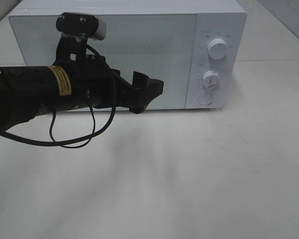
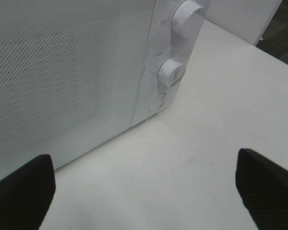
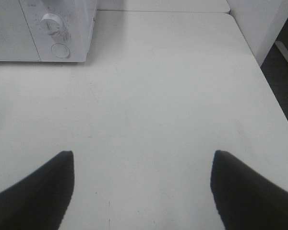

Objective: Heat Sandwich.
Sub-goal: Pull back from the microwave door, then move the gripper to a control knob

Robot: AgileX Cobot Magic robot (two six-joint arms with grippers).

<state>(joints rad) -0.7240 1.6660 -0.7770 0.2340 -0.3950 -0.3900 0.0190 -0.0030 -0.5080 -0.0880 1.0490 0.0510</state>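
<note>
The sandwich is out of view in every frame. A white microwave (image 1: pixel 139 50) stands at the back of the table with its frosted door (image 1: pixel 35 45) shut. My left gripper (image 1: pixel 145 93) is open and empty, held just in front of the door's lower right part, near the control panel. In the left wrist view the left gripper (image 2: pixel 144 191) has its black fingers (image 2: pixel 21 191) wide apart, facing the door (image 2: pixel 62 72). My right gripper (image 3: pixel 144 191) is open and empty over bare table, off to the microwave's right; it does not show in the exterior high view.
The control panel has an upper knob (image 1: pixel 218 50), a lower knob (image 1: pixel 211 78) and a round button (image 1: pixel 205 99). A black cable (image 1: pixel 74 142) hangs under the left arm. The white table (image 1: pixel 189 174) ends at its right edge (image 3: pixel 273 96).
</note>
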